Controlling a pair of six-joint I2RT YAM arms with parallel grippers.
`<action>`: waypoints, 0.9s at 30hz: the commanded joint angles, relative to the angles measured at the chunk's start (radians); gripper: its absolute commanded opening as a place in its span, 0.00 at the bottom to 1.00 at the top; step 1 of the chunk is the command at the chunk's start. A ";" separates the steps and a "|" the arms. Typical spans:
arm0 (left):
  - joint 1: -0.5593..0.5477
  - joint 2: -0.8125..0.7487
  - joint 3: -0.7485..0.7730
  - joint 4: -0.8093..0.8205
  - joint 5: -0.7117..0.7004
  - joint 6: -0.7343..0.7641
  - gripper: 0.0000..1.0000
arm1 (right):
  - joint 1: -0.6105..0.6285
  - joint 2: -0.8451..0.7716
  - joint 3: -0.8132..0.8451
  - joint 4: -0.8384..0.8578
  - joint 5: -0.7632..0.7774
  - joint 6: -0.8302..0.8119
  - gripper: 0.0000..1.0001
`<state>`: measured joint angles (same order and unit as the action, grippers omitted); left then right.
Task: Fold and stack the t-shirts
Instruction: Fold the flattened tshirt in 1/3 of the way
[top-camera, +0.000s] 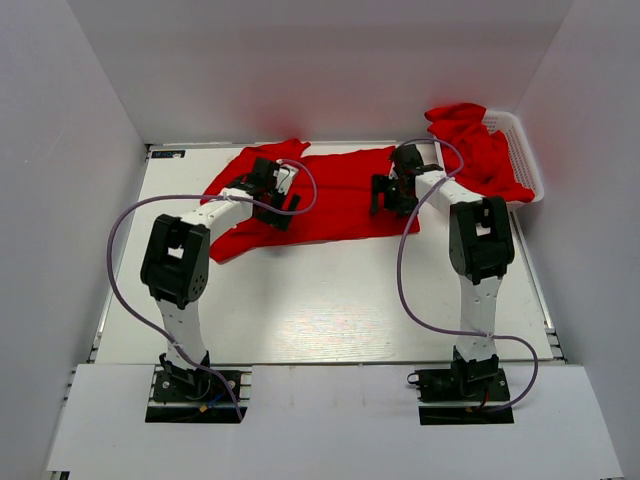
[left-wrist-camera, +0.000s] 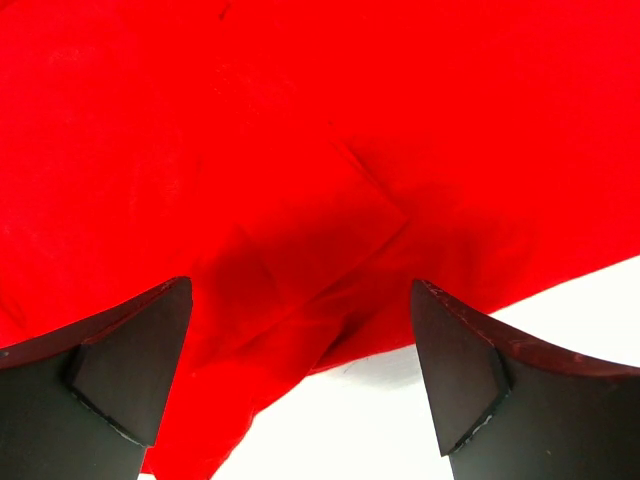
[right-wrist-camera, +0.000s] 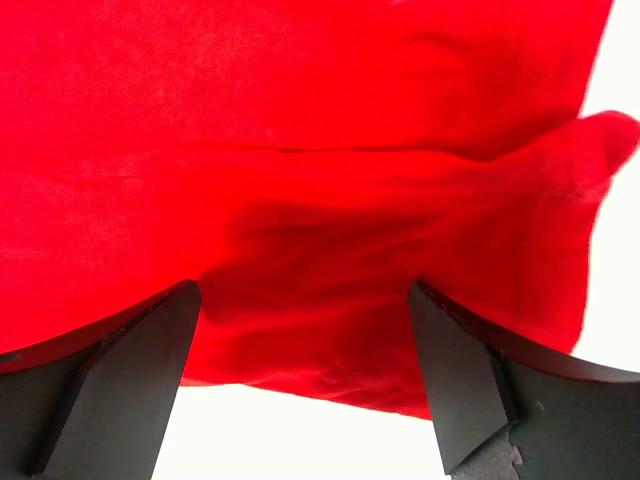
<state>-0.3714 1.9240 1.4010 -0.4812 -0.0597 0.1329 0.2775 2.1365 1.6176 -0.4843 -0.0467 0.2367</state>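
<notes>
A bright red t-shirt (top-camera: 335, 195) lies spread flat at the back of the white table (top-camera: 330, 300). My left gripper (top-camera: 275, 192) is open over the shirt's left part, its near edge between the jaws in the left wrist view (left-wrist-camera: 300, 330). My right gripper (top-camera: 392, 192) is open over the shirt's right part, the hem edge between the jaws in the right wrist view (right-wrist-camera: 310, 340). More red t-shirts (top-camera: 480, 150) are heaped in a white basket (top-camera: 525, 150) at the back right.
White walls enclose the table at the back and on both sides. The basket stands against the right wall. Purple cables loop from both arms over the table.
</notes>
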 joint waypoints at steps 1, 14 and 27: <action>0.000 0.010 0.019 -0.005 -0.035 0.016 1.00 | -0.012 0.005 0.024 -0.011 0.041 0.023 0.90; 0.000 0.053 0.039 0.013 -0.144 -0.009 1.00 | -0.034 0.002 0.011 -0.025 0.042 0.039 0.90; 0.000 0.052 0.029 0.038 -0.123 -0.009 0.34 | -0.046 -0.003 0.010 -0.037 0.041 0.039 0.90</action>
<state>-0.3710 2.0068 1.4166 -0.4629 -0.1955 0.1295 0.2451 2.1365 1.6176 -0.4980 -0.0219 0.2714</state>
